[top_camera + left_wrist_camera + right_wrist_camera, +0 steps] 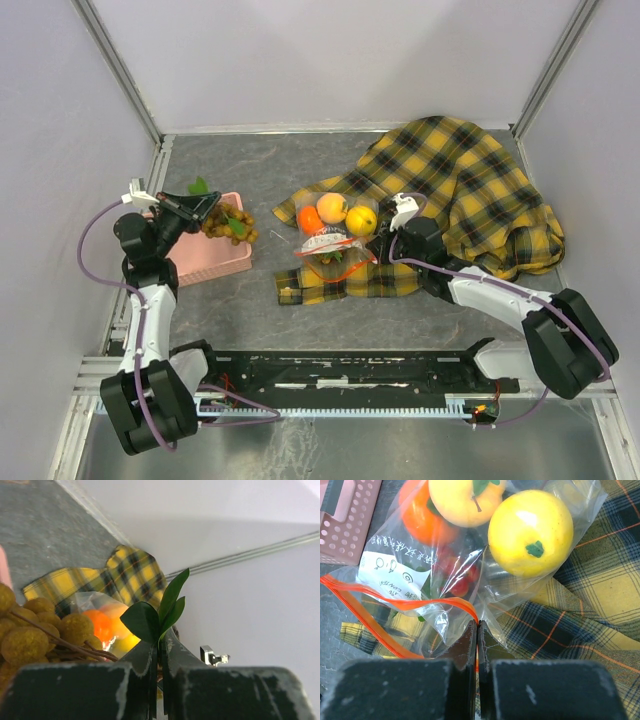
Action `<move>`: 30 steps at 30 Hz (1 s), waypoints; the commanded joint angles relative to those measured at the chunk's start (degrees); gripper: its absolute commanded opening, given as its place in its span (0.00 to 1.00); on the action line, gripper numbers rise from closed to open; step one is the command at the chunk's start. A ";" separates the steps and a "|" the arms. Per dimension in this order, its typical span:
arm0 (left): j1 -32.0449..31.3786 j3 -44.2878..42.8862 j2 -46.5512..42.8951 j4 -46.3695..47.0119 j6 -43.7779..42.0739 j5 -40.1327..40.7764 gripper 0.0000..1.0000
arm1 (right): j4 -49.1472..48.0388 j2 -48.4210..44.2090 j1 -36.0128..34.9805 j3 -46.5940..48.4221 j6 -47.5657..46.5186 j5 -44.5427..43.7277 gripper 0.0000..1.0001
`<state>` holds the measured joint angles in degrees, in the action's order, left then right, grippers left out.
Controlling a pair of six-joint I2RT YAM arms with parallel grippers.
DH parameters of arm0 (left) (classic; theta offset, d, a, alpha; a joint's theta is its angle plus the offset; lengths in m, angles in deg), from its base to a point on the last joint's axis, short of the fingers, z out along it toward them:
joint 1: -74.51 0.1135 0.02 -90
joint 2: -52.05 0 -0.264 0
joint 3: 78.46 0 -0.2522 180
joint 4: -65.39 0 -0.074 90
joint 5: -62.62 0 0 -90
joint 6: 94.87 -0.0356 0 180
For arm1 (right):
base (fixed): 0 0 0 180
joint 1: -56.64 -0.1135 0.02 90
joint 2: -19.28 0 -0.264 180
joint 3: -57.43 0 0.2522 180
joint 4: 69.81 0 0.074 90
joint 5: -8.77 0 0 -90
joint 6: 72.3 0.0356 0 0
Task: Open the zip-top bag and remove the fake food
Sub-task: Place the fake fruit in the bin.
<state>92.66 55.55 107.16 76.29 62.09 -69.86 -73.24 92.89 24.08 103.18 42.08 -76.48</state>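
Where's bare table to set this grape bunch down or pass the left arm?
Bare table runs between the pink basket and the plaid cloth, widening toward the arm bases. Another patch lies behind the basket toward the back wall. Crowded: the cloth's end nearest the basket, where the zip-top bag and right gripper sit.

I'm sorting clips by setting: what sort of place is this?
Probably a robot lab test cell, not a kitchen: white panel walls box in a grey stone-patterned tabletop, a black-and-white left arm and right arm are bolted at its near edge, and the clear zip-top bag holds plastic toy fruit.
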 commanded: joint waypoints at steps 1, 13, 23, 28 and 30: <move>0.67 -2.73 -1.15 -6.10 -6.89 5.49 0.03 | -3.33 0.60 0.21 -0.02 0.90 0.65 0.02; 1.12 -1.26 -1.55 -13.24 -13.24 14.98 0.03 | -3.40 0.97 0.15 0.19 0.93 0.96 0.02; 1.17 -0.78 0.21 -19.58 -12.39 21.48 0.04 | -3.56 1.27 0.19 0.33 1.22 1.28 0.02; 1.13 -2.17 0.82 -26.83 -11.74 30.89 0.23 | -3.58 1.40 0.19 0.36 1.22 1.38 0.02; 1.10 -3.31 1.59 -30.37 -11.07 35.55 0.51 | -3.55 1.55 0.19 0.37 1.24 1.44 0.02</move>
<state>93.47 55.24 107.88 52.32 51.29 -44.11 -73.61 94.15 24.08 103.18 42.56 -75.62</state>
